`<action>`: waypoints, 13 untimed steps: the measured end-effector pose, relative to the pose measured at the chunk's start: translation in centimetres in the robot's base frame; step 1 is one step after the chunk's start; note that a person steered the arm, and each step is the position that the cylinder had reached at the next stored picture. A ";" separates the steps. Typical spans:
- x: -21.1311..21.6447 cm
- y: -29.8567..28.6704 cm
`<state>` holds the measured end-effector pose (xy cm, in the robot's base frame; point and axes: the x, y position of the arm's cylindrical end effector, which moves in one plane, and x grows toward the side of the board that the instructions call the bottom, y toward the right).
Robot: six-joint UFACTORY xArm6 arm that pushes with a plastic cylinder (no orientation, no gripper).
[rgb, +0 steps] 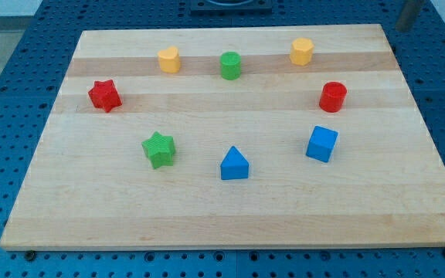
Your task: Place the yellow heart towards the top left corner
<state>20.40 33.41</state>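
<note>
The yellow heart (169, 59) sits near the top of the wooden board (230, 220), left of centre. A green cylinder (231, 65) is just to its right and a red star (104, 95) lies lower left of it. A second yellow block, hexagon-like (302, 51), sits at the upper right. A dark rod shows at the view's top right corner, off the board; my tip (405, 28) is far to the right of the yellow heart and touches no block.
A red cylinder (333, 96) is at the right. A blue cube (321, 144), a blue triangle (234, 164) and a green star (159, 149) lie across the middle. A blue perforated table (22, 93) surrounds the board.
</note>
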 end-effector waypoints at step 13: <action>8.1 -46.8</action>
<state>28.50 -13.40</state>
